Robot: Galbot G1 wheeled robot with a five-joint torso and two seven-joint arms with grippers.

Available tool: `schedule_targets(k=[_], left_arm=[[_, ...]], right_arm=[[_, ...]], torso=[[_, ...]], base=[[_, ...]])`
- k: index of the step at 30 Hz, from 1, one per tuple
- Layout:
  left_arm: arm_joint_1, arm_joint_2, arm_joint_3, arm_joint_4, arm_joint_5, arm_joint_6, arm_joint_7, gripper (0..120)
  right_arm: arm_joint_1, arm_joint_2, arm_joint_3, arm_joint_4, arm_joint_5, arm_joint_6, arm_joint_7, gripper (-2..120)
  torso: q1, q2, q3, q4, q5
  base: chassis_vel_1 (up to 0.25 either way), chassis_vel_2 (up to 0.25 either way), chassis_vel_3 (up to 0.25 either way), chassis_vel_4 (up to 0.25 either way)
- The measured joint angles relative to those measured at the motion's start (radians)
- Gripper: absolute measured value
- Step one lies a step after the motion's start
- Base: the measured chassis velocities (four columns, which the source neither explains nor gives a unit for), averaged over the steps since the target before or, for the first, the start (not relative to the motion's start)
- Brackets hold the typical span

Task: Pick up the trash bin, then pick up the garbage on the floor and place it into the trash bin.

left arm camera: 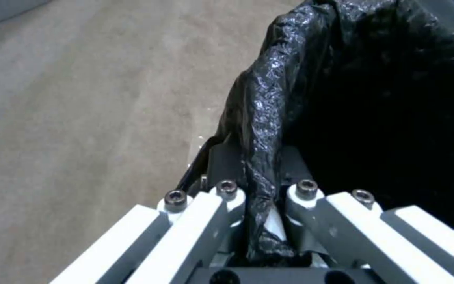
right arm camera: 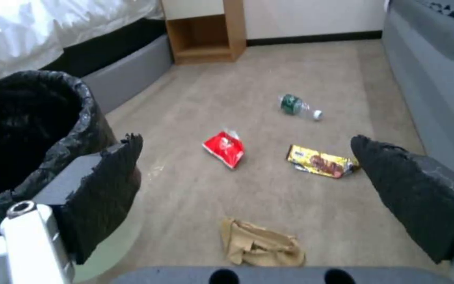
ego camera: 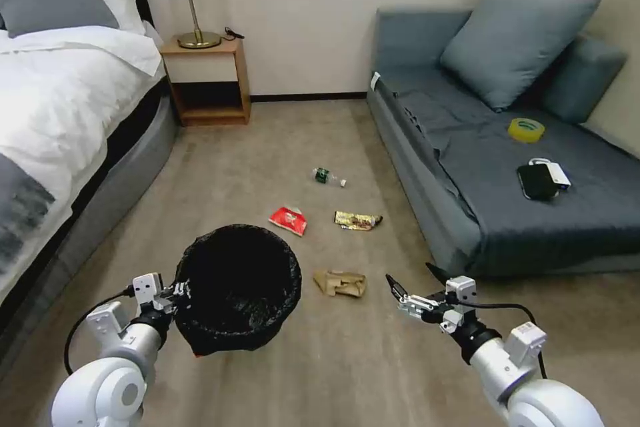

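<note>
Left gripper (ego camera: 175, 295) is clamped on the trash bin (ego camera: 237, 287) rim; right gripper (ego camera: 400, 293) hangs wide open and empty, crumpled brown paper bag (ego camera: 341, 283) nearest it, just toward the bin.

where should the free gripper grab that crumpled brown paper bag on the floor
Likely from straight above, the open right gripper closing across the raised crumpled ridge of the crumpled brown paper bag. It lies low on the carpet, so a side approach offers little to pinch.
</note>
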Motion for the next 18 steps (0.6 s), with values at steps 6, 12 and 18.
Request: schedule_targets(k=[6, 12, 18], left_arm=[[0.001, 0.000, -0.009, -0.002, -0.002, -0.002, 0.000, 4], [0.002, 0.003, -0.024, -0.002, -0.007, -0.002, 0.003, 4], [0.002, 0.003, -0.031, -0.005, -0.010, -0.002, 0.003, 4]], right_arm=[[0.013, -0.001, -0.013, -0.003, 0.000, -0.008, 0.001, 100], [0.027, -0.010, -0.022, -0.010, 0.015, -0.013, -0.001, 100], [0.035, -0.015, -0.028, -0.013, 0.022, -0.009, -0.002, 100]], torso=[[0.000, 0.000, 0.000, 0.0001, 0.0001], [0.000, 0.000, 0.000, 0.0000, 0.0000], [0.000, 0.000, 0.000, 0.0000, 0.0000]], base=[[-0.074, 0.069, 0.079, -0.063], [0.000, 0.000, 0.000, 0.000], [-0.016, 0.013, 0.021, -0.017]])
